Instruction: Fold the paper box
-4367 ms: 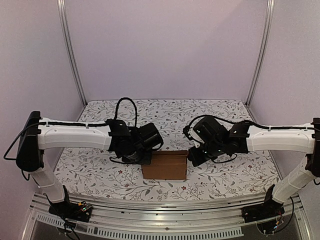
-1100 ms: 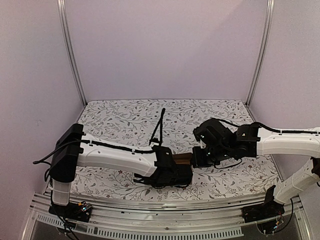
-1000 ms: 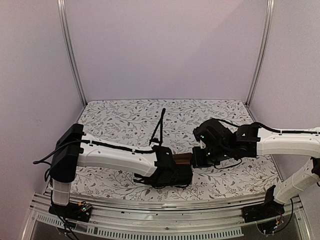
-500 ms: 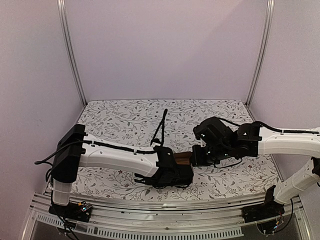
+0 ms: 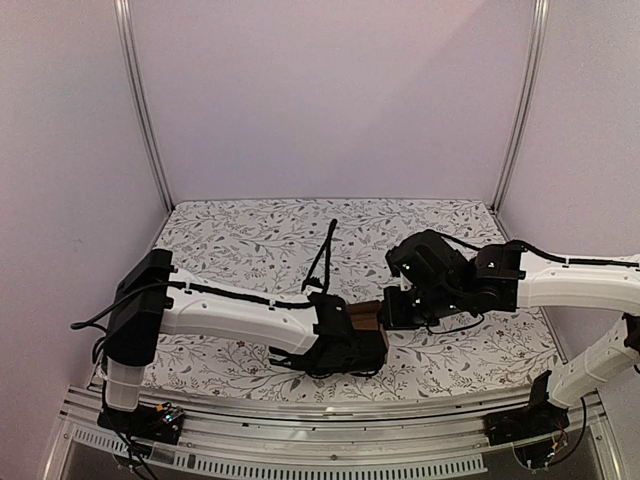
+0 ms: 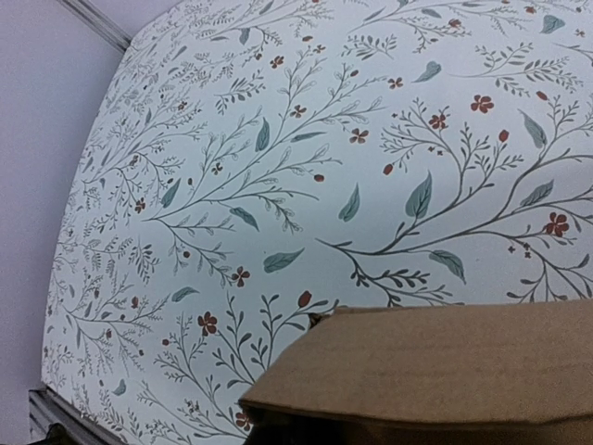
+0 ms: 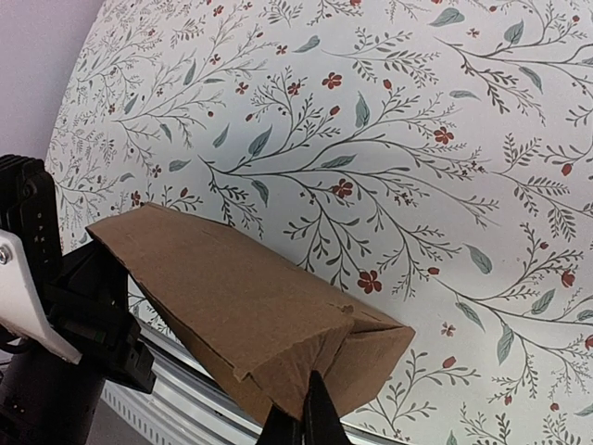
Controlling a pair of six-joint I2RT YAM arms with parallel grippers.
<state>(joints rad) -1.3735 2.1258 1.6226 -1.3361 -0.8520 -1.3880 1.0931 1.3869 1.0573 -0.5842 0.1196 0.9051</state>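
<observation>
The paper box (image 7: 232, 297) is a slim brown cardboard box lying on the floral cloth near the table's front edge. In the top view only a brown strip of the box (image 5: 366, 317) shows between the two wrists. My right gripper (image 7: 306, 415) is shut, its tips against the folded end flap of the box. My left gripper (image 5: 352, 348) sits low at the box's near side. Its fingers are hidden under the box's top panel (image 6: 445, 362) in the left wrist view, and no grip shows.
The floral tablecloth (image 5: 250, 235) covers the table. An aluminium rail (image 5: 330, 405) runs along the near edge, close in front of the box. The left arm's black cable (image 5: 322, 255) loops up over the middle. Frame posts (image 5: 140, 100) and purple walls enclose the back and sides.
The left arm has swung from the box's left side round to its near side and dropped low, hiding most of the box. Over the last second the right gripper has hardly moved at the box end.
</observation>
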